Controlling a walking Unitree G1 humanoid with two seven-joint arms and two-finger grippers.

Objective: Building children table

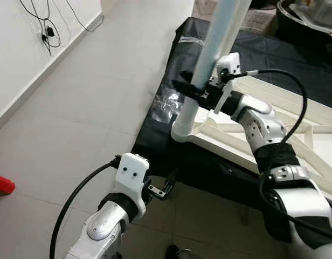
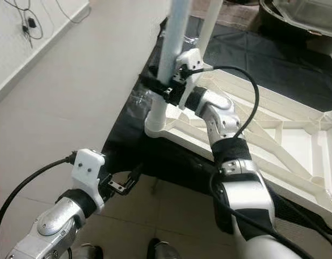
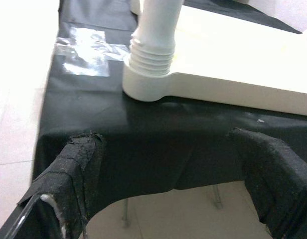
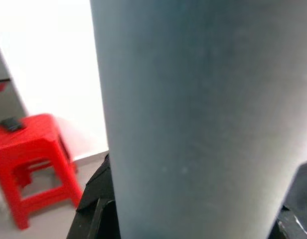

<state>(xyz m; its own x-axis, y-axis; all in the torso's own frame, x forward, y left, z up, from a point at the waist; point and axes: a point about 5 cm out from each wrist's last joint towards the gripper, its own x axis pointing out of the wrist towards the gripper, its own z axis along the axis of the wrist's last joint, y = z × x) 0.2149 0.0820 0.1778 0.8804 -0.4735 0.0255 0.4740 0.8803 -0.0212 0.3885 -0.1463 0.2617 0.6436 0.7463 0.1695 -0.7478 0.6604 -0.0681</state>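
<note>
Your left gripper point(image 1: 165, 189) hangs low off the near edge of the bench, fingers spread wide and empty, so it gives the work no support. If the leg point(image 1: 209, 56) tips, nothing on that side will catch it. The leg stands upright in the corner socket point(image 1: 183, 129) of the upturned white tabletop point(image 2: 295, 145), with its threads showing above the collar, so it looks not yet screwed home. Your right gripper point(image 1: 195, 89) is clamped around the leg just above the socket. Push sideways while turning and you could cross the threads, or drag the tabletop off the slick black cover point(image 1: 160, 127). The bench stands on pale floor tiles, cables hang on the white wall at far left, and a red stool point(image 4: 29, 164) sits nearby.
</note>
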